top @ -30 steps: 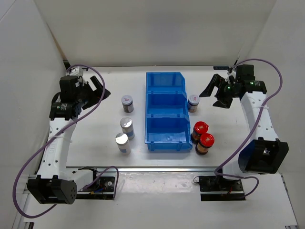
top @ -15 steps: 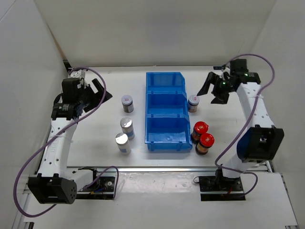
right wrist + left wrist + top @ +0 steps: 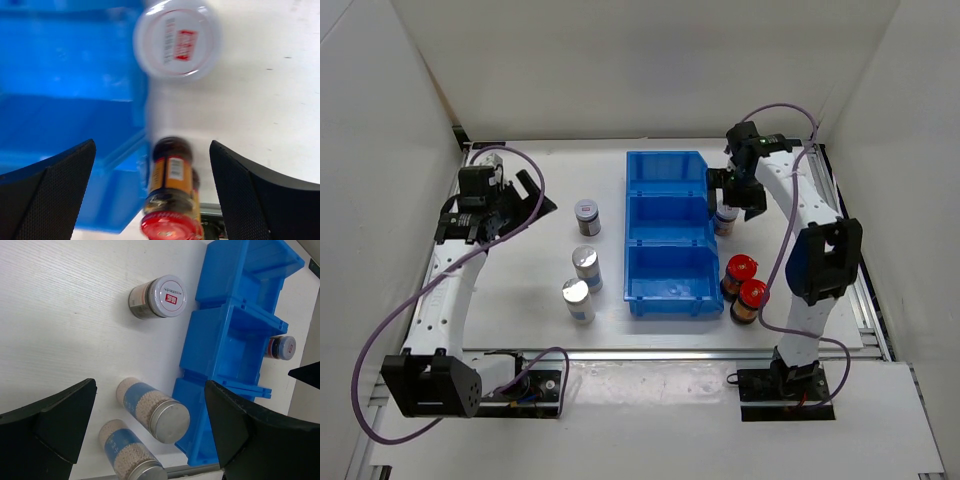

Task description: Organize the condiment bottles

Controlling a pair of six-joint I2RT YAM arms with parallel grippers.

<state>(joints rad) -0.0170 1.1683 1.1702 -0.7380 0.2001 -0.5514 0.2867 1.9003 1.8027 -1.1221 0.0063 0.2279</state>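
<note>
Two grey-lidded dark jars stand either side of the blue bin (image 3: 665, 175): one on the left (image 3: 587, 216), one on the right (image 3: 724, 217). Two silver-topped jars (image 3: 585, 266) (image 3: 577, 299) stand front left. Two red-capped jars (image 3: 741, 271) (image 3: 753, 298) stand front right. My left gripper (image 3: 534, 194) is open and empty, back left of the left jars. Its wrist view shows the left grey-lidded jar (image 3: 159, 296) and a silver-topped jar (image 3: 160, 410). My right gripper (image 3: 732, 194) is open above the right grey-lidded jar (image 3: 177, 40), with a red-capped jar (image 3: 170, 200) between its fingers in the wrist view.
The blue bin's three compartments show nothing inside them, also in the left wrist view (image 3: 235, 340) and the right wrist view (image 3: 65, 125). White walls close in the table at the back and both sides. A metal rail runs along the front edge.
My right gripper has swung left from the back right corner to over the grey-lidded jar beside the bin. My left gripper has shifted only slightly. No jar has moved.
</note>
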